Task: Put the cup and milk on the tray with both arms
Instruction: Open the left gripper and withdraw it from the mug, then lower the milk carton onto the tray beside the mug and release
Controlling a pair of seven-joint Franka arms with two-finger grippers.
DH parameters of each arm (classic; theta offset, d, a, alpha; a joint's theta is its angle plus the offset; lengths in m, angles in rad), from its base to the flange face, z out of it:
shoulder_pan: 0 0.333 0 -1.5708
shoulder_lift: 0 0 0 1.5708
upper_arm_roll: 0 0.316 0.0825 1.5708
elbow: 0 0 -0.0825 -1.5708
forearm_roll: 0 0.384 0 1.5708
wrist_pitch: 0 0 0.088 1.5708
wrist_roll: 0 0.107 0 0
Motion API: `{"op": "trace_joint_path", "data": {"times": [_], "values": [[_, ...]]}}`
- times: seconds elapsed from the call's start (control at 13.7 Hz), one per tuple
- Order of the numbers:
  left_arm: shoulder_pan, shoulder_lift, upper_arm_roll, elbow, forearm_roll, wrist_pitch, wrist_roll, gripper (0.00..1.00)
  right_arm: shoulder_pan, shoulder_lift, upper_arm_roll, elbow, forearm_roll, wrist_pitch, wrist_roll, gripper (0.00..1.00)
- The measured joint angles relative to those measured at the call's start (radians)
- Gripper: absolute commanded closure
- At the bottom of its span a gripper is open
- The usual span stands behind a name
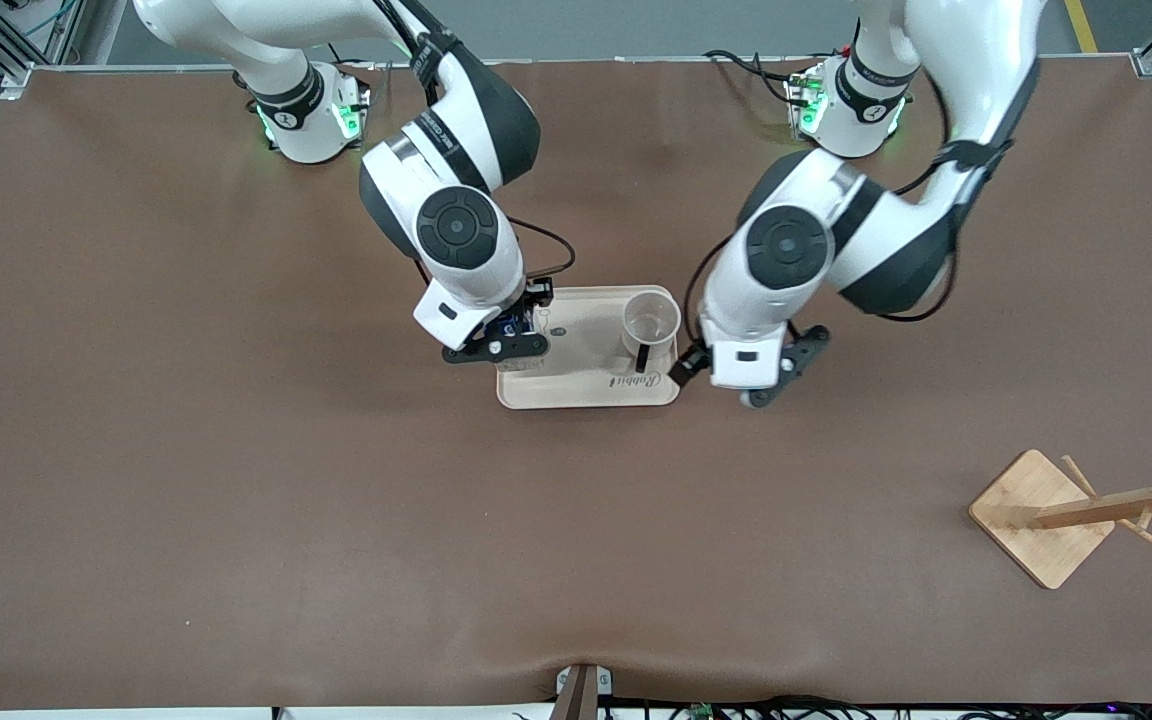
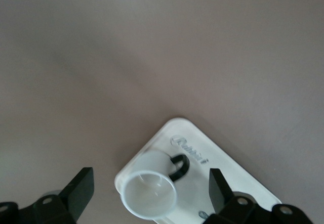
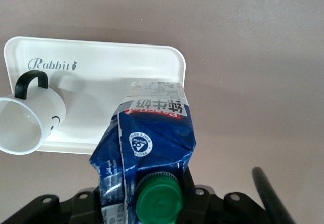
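The cream tray (image 1: 586, 385) lies mid-table and also shows in the right wrist view (image 3: 101, 67). The white cup (image 1: 651, 320) stands upright on the tray's end toward the left arm, its black handle toward the front camera. My right gripper (image 1: 504, 338) is shut on the blue milk carton (image 1: 509, 325) over the tray's other end. In the right wrist view the carton (image 3: 149, 133) is crumpled, its green cap (image 3: 159, 201) between the fingers, with the cup (image 3: 28, 125) beside it. My left gripper (image 1: 741, 385) is open and empty, just off the tray's edge; its wrist view looks down on the cup (image 2: 149, 193).
A wooden rack with pegs stands on its square base (image 1: 1041, 515) toward the left arm's end, nearer the front camera. The brown table (image 1: 236, 450) surrounds the tray.
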Motion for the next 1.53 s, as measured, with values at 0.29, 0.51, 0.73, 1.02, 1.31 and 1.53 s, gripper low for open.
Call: {"op": "trace_joint_path", "data": {"times": [0.29,0.51,0.73,1.02,1.31,1.53], "values": [[0.084,-0.080,0.000,0.008,0.000,-0.096,0.198,0.00,0.010,0.030,0.000,0.002,0.000,0.002,0.000,1.00],[0.137,-0.110,0.001,0.056,0.000,-0.195,0.329,0.00,0.029,0.057,0.000,0.002,0.000,0.021,0.000,1.00],[0.220,-0.122,0.002,0.115,0.000,-0.286,0.507,0.00,0.050,0.077,0.000,0.003,0.000,0.037,0.002,1.00],[0.306,-0.140,0.003,0.130,0.000,-0.300,0.674,0.00,0.050,0.077,-0.002,0.006,0.000,0.037,0.002,0.48],[0.399,-0.197,0.004,0.137,0.000,-0.311,0.856,0.00,0.050,0.078,-0.002,0.006,0.000,0.037,0.002,0.00],[0.434,-0.228,0.005,0.138,0.000,-0.332,0.957,0.00,0.050,0.086,-0.004,0.006,0.000,0.038,0.002,0.00]]}}
